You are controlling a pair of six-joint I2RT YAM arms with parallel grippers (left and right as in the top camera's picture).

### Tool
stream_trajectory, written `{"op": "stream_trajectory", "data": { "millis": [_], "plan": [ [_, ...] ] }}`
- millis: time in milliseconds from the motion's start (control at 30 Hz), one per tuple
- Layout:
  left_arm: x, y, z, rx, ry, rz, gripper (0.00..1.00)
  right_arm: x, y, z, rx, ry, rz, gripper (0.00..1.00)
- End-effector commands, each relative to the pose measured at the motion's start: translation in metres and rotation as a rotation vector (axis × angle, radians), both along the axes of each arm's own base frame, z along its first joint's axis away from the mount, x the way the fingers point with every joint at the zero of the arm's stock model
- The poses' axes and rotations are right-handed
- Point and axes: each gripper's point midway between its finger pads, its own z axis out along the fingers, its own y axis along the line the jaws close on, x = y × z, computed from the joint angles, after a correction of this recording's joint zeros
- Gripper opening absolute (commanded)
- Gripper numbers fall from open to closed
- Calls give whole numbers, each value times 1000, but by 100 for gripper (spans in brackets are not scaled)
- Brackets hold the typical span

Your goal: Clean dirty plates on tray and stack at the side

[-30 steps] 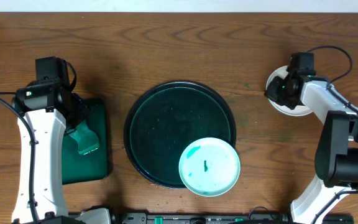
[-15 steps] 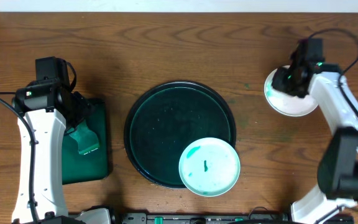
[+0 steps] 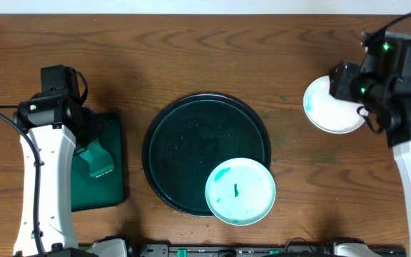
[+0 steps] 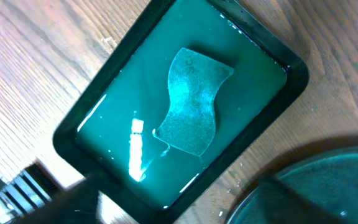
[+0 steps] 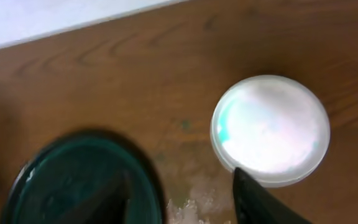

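Note:
The round dark tray (image 3: 184, 135) lies mid-table. A white plate (image 3: 240, 191) streaked with teal sits on its lower right rim. Another white plate (image 3: 328, 108), faintly teal at its left edge, rests on the wood at the right; it also shows in the right wrist view (image 5: 271, 130). My right gripper (image 3: 346, 84) hovers over that plate's right side, open and empty (image 5: 182, 177), with one finger (image 5: 260, 202) dark in front. At the left, my left gripper (image 3: 91, 139) hangs over the small rectangular tray, its blurred fingers apart and holding nothing (image 4: 179, 208).
A rectangular green tray (image 4: 284, 68) of teal liquid holds a flat sponge (image 4: 191, 102) and stands left of the round tray (image 4: 328, 186). Wet spots (image 5: 191, 205) mark the wood between the round tray (image 5: 73, 180) and the right plate. The table's far edge runs along the top.
My right gripper opened, let go of the white plate at the right and rose away toward the right. The left arm, the tray and the streaked plate stayed put.

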Motion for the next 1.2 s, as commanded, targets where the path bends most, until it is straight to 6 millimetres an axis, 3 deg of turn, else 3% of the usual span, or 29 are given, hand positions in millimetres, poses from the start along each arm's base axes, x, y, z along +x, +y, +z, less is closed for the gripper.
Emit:
{"op": "stream_trajectory", "data": {
  "millis": [0,233,467,800,967,1167],
  "plan": [
    [-4,1,-1,4,16,-4,53,-23,15,-16,94,123,10,49],
    [-19,3,-11,12,93,49,60,-62,20,-61,85,357,16,48],
    [-29,3,-48,8,202,29,64,-90,41,-94,60,489,92,49],
    [-8,7,-91,18,128,-5,72,-123,84,-101,21,571,236,50],
    [-2,15,-107,-12,75,-4,69,-140,101,-103,3,610,284,49],
    [-4,19,-125,-108,25,11,66,-146,112,-103,7,618,292,50]
  ]
}}
